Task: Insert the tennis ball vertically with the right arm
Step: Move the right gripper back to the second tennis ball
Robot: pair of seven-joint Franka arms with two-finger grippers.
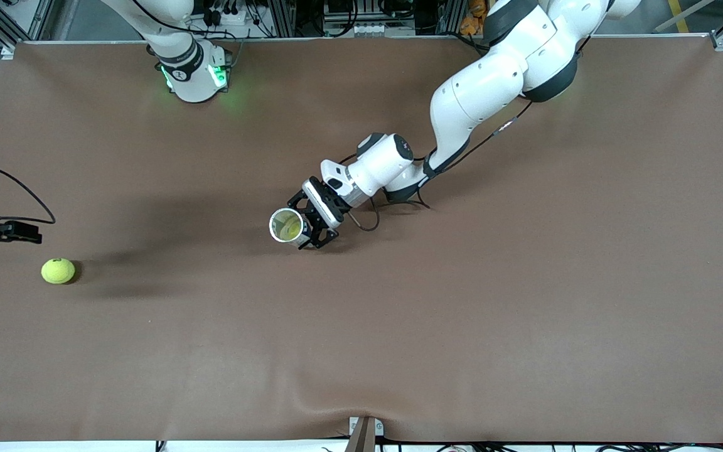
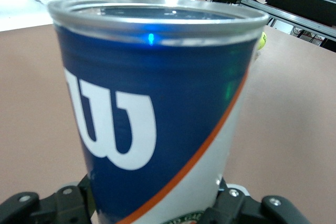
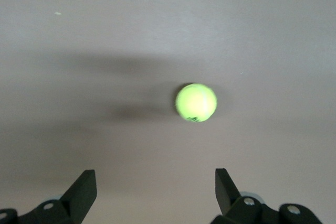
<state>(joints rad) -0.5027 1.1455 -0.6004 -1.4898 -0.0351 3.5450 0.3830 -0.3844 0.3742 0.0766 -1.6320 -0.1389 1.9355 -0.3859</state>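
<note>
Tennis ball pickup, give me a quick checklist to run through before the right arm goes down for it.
1. Right gripper jaws open: ok.
2. Tennis ball lying free on the table, nothing touching it: ok.
3. Ball centred between the jaws: not ok, in the right wrist view it sits off toward one jaw.
4. Left gripper shut on the can: ok.
5. Can upright, mouth open upward: ok.
6. Room in the can for another ball: cannot tell.

yellow-green tennis ball point(image 1: 58, 270), blue can point(image 2: 157, 114) white logo, brown table point(image 1: 524, 301)
</note>
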